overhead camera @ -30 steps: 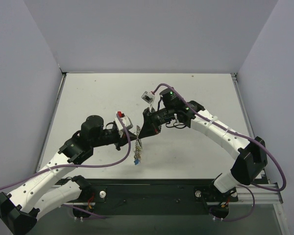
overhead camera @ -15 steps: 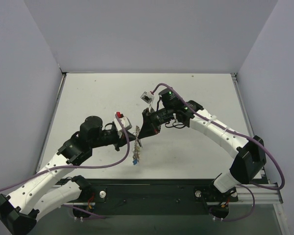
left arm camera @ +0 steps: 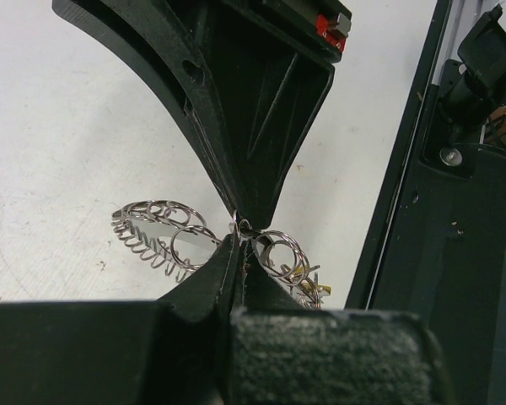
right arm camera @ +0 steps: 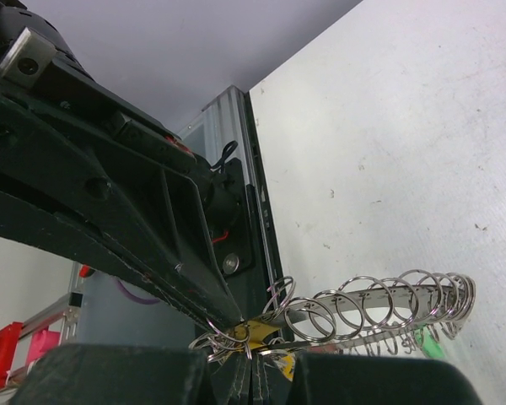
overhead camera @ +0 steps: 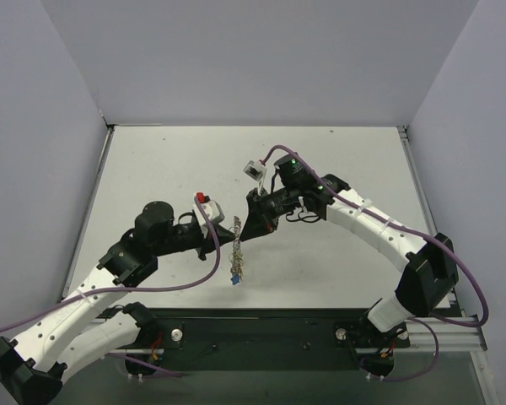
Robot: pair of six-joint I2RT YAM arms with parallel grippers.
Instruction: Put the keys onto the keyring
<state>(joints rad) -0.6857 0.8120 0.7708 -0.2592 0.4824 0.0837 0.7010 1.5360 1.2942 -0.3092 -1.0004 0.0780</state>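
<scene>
Carefully: your two white arms (overhead camera: 379, 232) meet tip to tip above the one white table (overhead camera: 337, 160), so any extra push could jam the left gripper (overhead camera: 224, 240) against the right gripper (overhead camera: 244, 236). Both are pinched shut on the one large silvery bumpy-rimmed metal keyring (overhead camera: 236, 253), held in the air between them, centre-near. Pull unevenly and the thin wire may slip out and drop. The tiny coloured-headed metal keys (right arm camera: 423, 342) could shake loose too. You can count one yellow-headed key (right arm camera: 258, 327) and one green; the others are unclear.
</scene>
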